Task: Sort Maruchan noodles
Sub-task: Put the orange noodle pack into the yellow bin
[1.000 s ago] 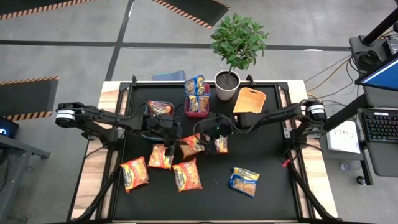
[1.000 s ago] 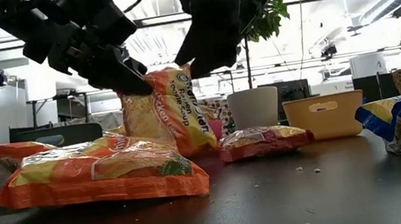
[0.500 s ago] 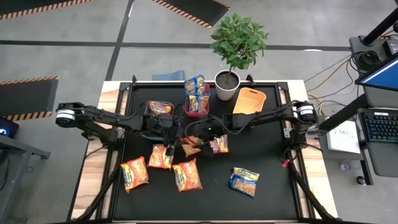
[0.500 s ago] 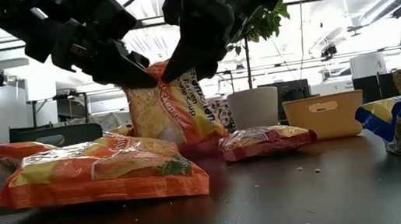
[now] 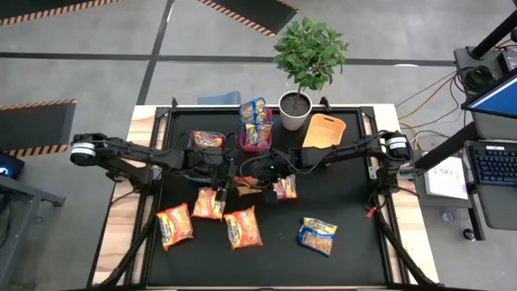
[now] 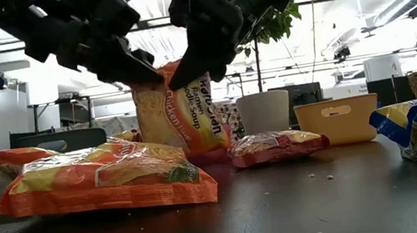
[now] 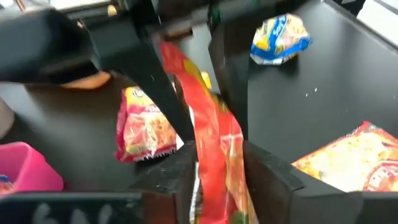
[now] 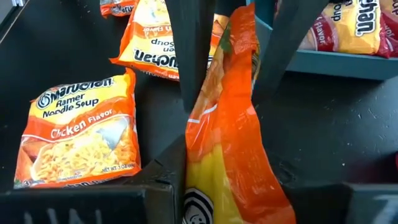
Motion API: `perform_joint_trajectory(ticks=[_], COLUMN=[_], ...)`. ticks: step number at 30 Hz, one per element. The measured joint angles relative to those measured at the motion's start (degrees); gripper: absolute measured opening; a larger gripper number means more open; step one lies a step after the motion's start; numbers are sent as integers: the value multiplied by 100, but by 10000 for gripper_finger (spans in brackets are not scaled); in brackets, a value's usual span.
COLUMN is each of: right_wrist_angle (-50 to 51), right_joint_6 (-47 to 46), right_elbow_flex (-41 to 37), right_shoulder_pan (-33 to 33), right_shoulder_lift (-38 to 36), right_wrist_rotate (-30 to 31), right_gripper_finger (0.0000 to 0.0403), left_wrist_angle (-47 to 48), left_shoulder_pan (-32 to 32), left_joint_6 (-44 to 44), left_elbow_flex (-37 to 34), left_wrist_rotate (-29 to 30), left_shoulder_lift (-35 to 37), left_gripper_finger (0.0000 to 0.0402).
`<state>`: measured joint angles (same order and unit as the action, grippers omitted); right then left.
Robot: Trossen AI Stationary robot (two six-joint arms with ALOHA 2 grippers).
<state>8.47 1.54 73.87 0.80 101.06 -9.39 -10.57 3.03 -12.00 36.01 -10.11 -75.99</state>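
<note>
An orange Maruchan chicken packet [image 6: 179, 112] stands upright between my two grippers over the table's middle. My left gripper [image 5: 229, 183] comes in from the table's left and my right gripper [image 5: 252, 179] from the right. Both are shut on the packet's upper edge, tips close together. Two orange packets [image 5: 175, 226] [image 5: 243, 228] and a third [image 5: 208, 204] lie flat toward the near side. A maroon packet [image 5: 284, 188] and a blue-yellow one [image 5: 317, 235] lie to the right. My left gripper pinches the packet's upper edge at its left corner [image 6: 152, 78] between its two fingers, which slant down from the table's left. In its wrist view the packet's edge [image 7: 217, 155] fills the gap between them. The packet hangs upright below. Whether its lower edge touches the table cannot be told. My right gripper pinches the same upper edge a little farther right [image 6: 187, 77], its fingers slanting down from the table's right. In its wrist view the crinkled orange film [image 8: 230, 162] runs between its two fingers. The packet hangs upright under the hold.
At the far side stand a bin holding a red packet [image 5: 208, 140], a red bin with blue-yellow packets [image 5: 256, 129], an orange bin [image 5: 324, 129] and a potted plant [image 5: 296, 109]. Bare black tabletop lies at the near right.
My right gripper has moved toward the table's left to the packet held by my left gripper and has shut on its upper edge. The packet, tilted before, now stands nearly upright. My left gripper has kept its place.
</note>
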Motion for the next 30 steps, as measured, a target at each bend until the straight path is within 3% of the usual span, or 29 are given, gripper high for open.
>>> perform_joint_trajectory(ticks=[11, 21, 30], right_wrist_angle=[790, 1768, 1994], right_joint_6=[-2, -148, -335], right_elbow_flex=[-2, -207, -1221], right_shoulder_pan=[32, 71, 243], right_shoulder_lift=[-453, -1741, -3341], right_wrist_rotate=[55, 592, 1697], right_gripper_finger=[115, 116, 111], left_wrist_angle=[560, 534, 444], left_shoulder_pan=[2, 2, 0], left_joint_6=[-615, -549, -530], left_elbow_flex=[-2, -2, -2], left_wrist_rotate=[84, 214, 212], left_shoulder_lift=[1587, 2934, 3242], left_gripper_finger=[192, 196, 196])
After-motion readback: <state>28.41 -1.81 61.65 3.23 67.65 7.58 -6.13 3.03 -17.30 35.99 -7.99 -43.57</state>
